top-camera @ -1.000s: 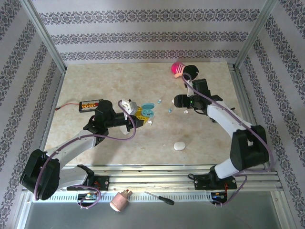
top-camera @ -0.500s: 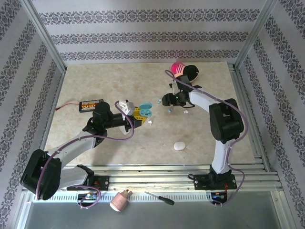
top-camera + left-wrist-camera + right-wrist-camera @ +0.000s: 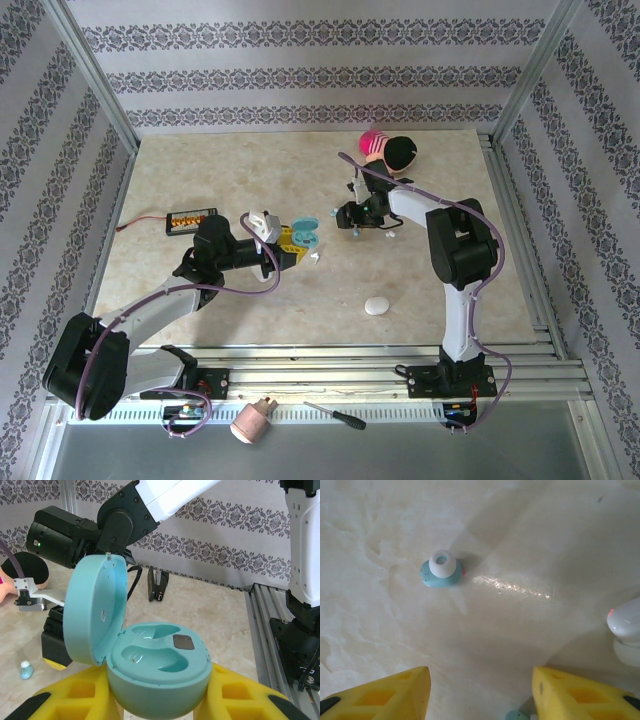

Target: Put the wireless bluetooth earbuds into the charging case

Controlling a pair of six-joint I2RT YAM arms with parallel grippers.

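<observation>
Top: left claw (image 3: 288,240) clamped on teal pebble-shaped charging case (image 3: 308,232), right claw (image 3: 350,215) low over beige marbled table (image 3: 200,170); patterned wallpaper walls (image 3: 300,80). Left wrist: case lid up. Right wrist: claw parted, holding nothing; light blue white-tipped earbud (image 3: 441,569) on table ahead of fingertips, apart.

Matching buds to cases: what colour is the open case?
Light teal case, clearest from the left wrist view.

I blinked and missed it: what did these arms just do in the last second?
The right hand swung left, its arm folding upright, and now hangs open near a blue earbud. The left hand kept gripping the open blue case; the white case stayed put.
</observation>
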